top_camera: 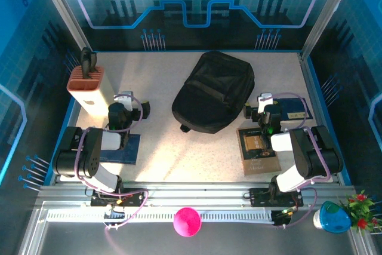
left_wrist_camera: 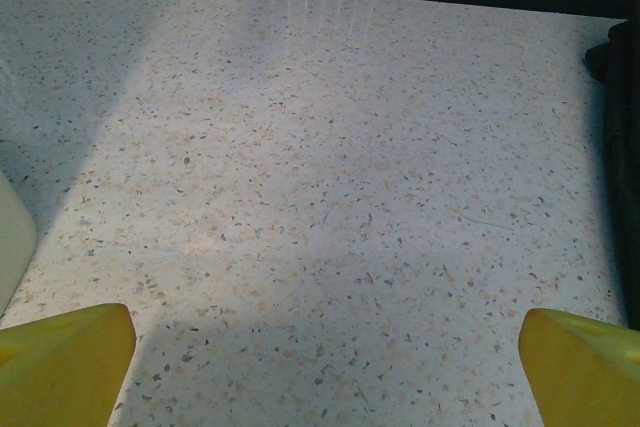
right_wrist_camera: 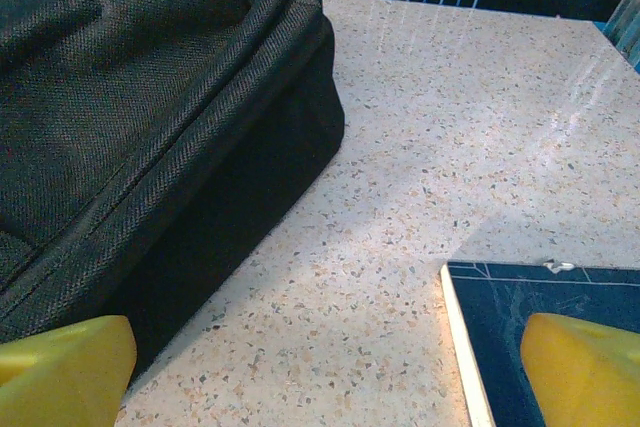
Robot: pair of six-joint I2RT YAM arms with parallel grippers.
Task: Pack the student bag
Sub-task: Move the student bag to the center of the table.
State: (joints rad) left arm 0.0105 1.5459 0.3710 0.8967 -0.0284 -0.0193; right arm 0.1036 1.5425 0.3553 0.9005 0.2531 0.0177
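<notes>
The student bag [top_camera: 213,91] is a large black fabric backpack lying flat in the middle of the table. Its edge shows at the right of the left wrist view [left_wrist_camera: 622,137], and its woven side fills the left of the right wrist view [right_wrist_camera: 130,97]. My left gripper [top_camera: 130,104] hovers left of the bag, open, with bare table between its yellow fingertips [left_wrist_camera: 70,362]. To the right of the bag, my right gripper [top_camera: 262,104] is also open, nothing between its fingertips [right_wrist_camera: 585,367], with the bag just to its left.
A tan box with an orange-brown top [top_camera: 89,85] stands at the back left. A dark blue book [top_camera: 124,147] lies under the left arm, a brown book [top_camera: 258,150] under the right arm, and another blue book [right_wrist_camera: 545,302] beside the right gripper.
</notes>
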